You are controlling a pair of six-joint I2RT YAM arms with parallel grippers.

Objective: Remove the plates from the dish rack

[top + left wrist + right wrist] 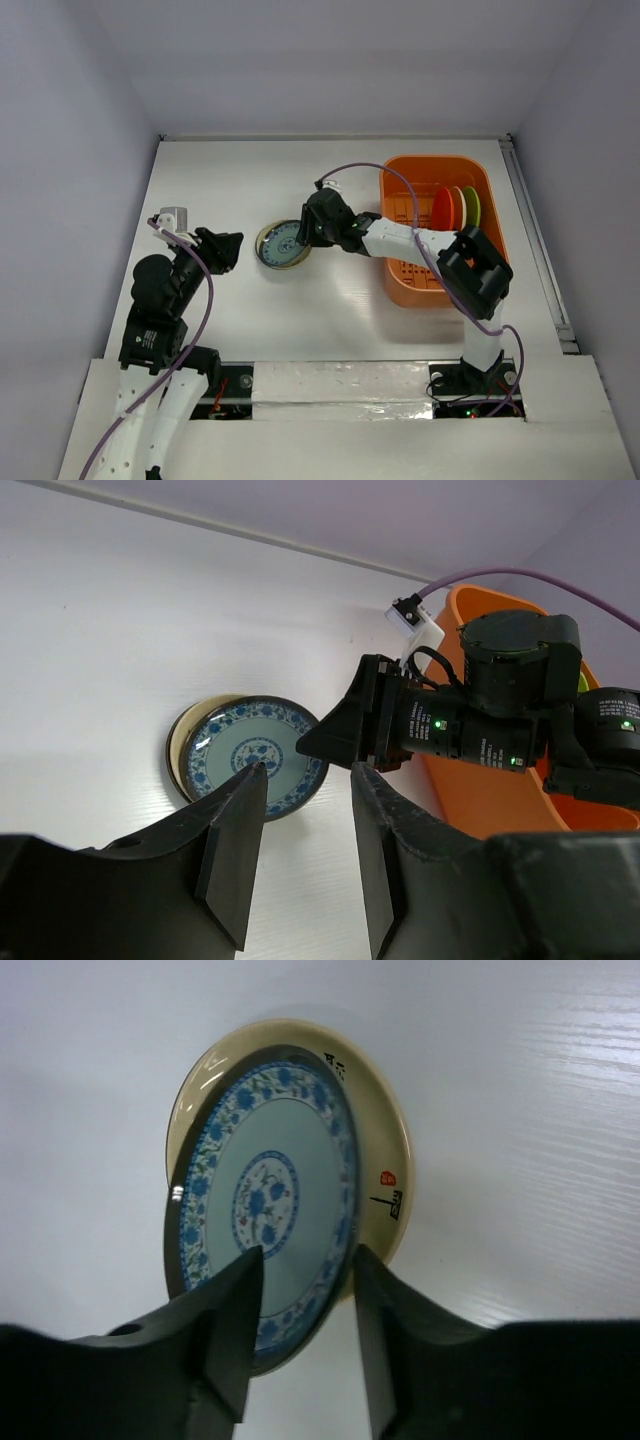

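Blue patterned plate (270, 1180) tilted atop cream plate (385, 1120), on table (220, 170) left of dish rack (430, 162). Orange-red plate (442, 210), lime green plate (471, 205) upright in rack. Right gripper (305, 1260) jaws parted, straddling top plate's rim. Left gripper (307, 775) parted, empty, near plates.

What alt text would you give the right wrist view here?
A blue-patterned plate rests on a cream plate on the white table. The right gripper hovers at the blue plate's near rim, jaws apart.
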